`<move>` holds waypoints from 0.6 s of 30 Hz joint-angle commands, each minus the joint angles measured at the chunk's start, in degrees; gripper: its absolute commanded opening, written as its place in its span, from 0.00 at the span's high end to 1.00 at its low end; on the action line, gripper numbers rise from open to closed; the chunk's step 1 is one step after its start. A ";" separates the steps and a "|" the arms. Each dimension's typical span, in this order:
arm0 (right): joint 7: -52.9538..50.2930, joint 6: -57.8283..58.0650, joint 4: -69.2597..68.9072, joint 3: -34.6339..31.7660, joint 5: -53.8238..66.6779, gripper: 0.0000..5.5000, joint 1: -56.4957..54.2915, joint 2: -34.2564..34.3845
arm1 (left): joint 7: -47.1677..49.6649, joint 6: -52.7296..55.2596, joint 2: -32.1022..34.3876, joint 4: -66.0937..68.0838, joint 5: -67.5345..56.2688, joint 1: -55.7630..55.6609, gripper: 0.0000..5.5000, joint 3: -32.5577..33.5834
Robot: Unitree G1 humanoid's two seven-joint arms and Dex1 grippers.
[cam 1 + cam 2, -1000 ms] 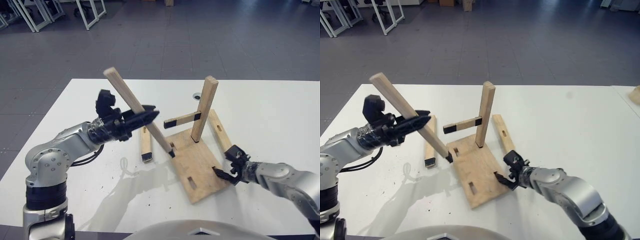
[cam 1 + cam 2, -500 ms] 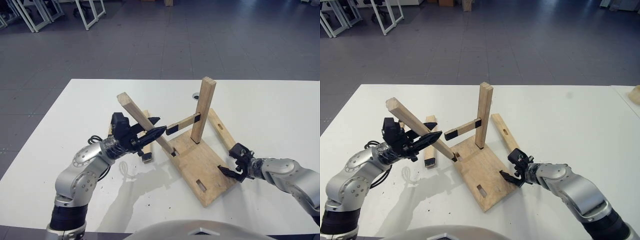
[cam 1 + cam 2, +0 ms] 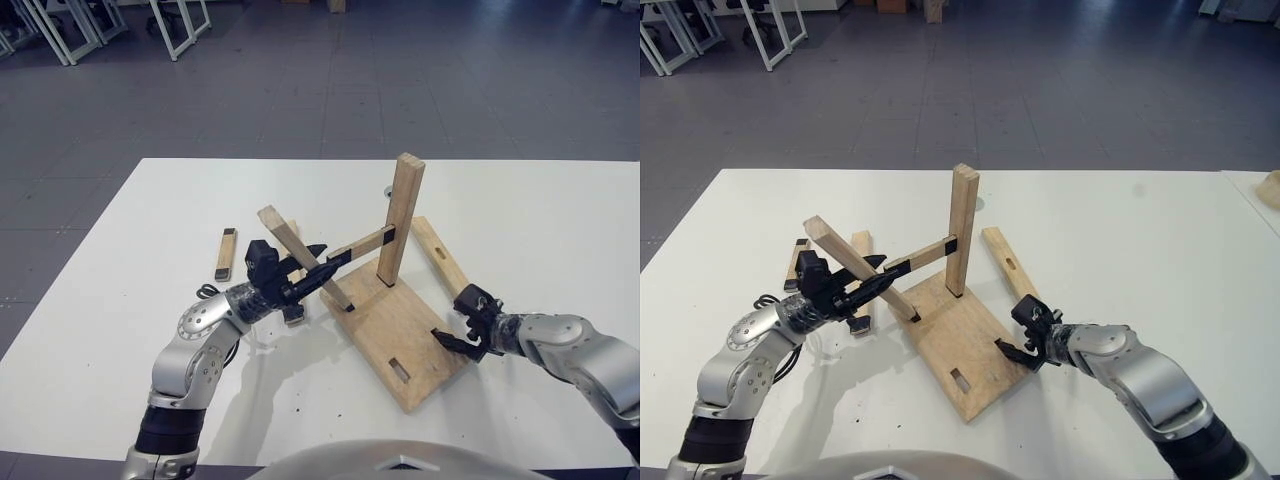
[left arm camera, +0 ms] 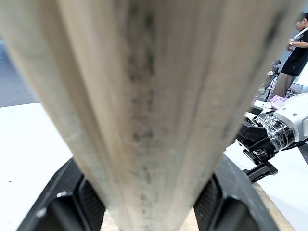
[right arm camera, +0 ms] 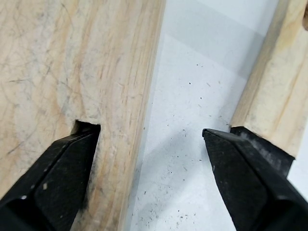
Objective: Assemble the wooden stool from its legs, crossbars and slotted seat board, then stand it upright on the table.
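Note:
The slotted seat board (image 3: 405, 345) lies flat on the white table (image 3: 560, 230). One leg (image 3: 400, 220) stands upright in it, with a black-tipped crossbar (image 3: 362, 242) sticking out sideways. My left gripper (image 3: 325, 266) is shut on a second leg (image 3: 290, 242), tilted, its lower end resting on the board's far-left corner. That leg (image 4: 144, 106) sits between the fingers (image 4: 91, 202). My right gripper (image 3: 452, 338) is open at the board's right edge; one finger (image 5: 48, 183) sits at a notch in the board (image 5: 57, 62), the other finger (image 5: 250, 178) by a loose leg (image 5: 274, 96).
A loose slotted leg (image 3: 438, 255) lies on the table right of the upright one. A short black-tipped bar (image 3: 226, 254) lies to the left. Another piece (image 3: 858, 300) lies under my left gripper. The table's front and right parts have free room.
My left arm has swung the held leg down and to the right, to the board's corner. The board and upright leg have turned slightly. The short bar on the left has come into sight.

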 commanded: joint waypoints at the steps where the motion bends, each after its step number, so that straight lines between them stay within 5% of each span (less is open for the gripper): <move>1: -0.12 0.68 0.56 0.39 -1.25 0.29 0.19 1.01 | -0.87 -0.91 2.12 3.14 2.31 -1.80 0.63 0.95; 18: -0.26 0.87 0.14 0.73 -3.43 0.29 0.49 3.39 | -1.47 -0.10 3.31 7.20 6.62 -5.35 0.63 -3.49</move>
